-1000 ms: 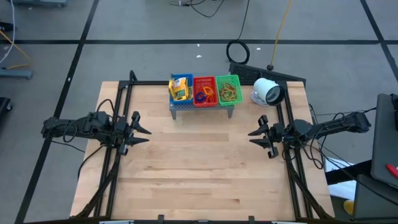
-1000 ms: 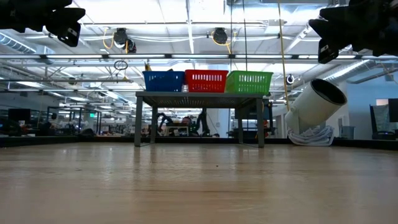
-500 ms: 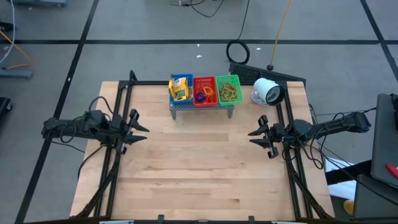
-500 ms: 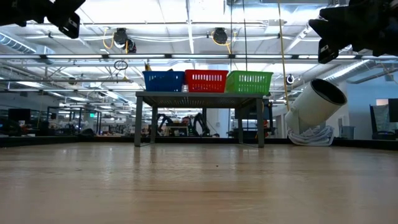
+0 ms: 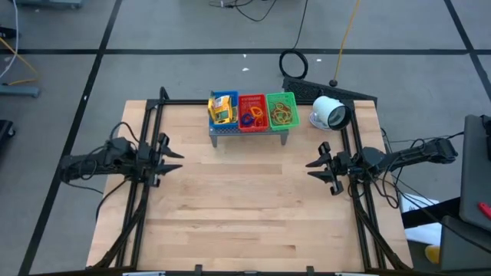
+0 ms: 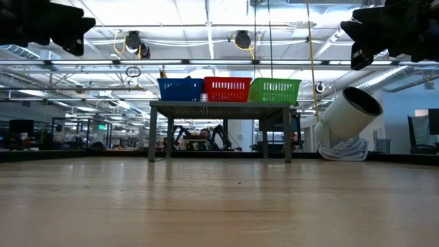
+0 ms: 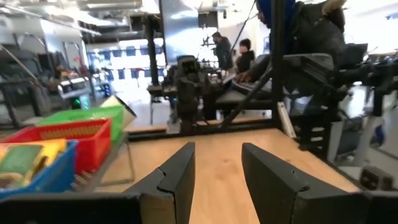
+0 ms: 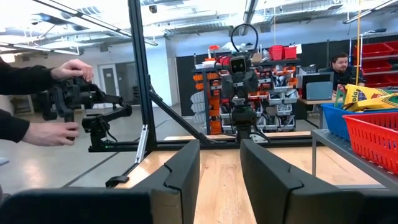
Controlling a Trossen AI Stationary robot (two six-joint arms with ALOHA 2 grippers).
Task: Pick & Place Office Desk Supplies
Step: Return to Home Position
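Observation:
Three small baskets stand in a row on a grey stand [image 5: 230, 131] at the table's far edge. The blue basket [image 5: 222, 110] holds a yellow crayon pack [image 8: 364, 96]. Rubber-band loops lie in the red basket [image 5: 252, 113] and the green basket [image 5: 281, 112]. My left gripper [image 7: 217, 180] hovers open over the table's left side [image 5: 173, 157]. My right gripper [image 8: 219, 174] hovers open over the right side [image 5: 313, 167]. Both point level toward the table's middle, with nothing between their fingers.
A white open-ended container [image 5: 330, 113] lies at the far right corner, next to the stand. Black frame rails [image 5: 142, 199] run along the left and right edges. The wooden tabletop [image 5: 245, 207] lies bare between the arms. People sit and stand beyond the table [image 8: 37, 99].
My left gripper has swung slightly toward the far edge. In the low view it rose, then sank again. It stays open.

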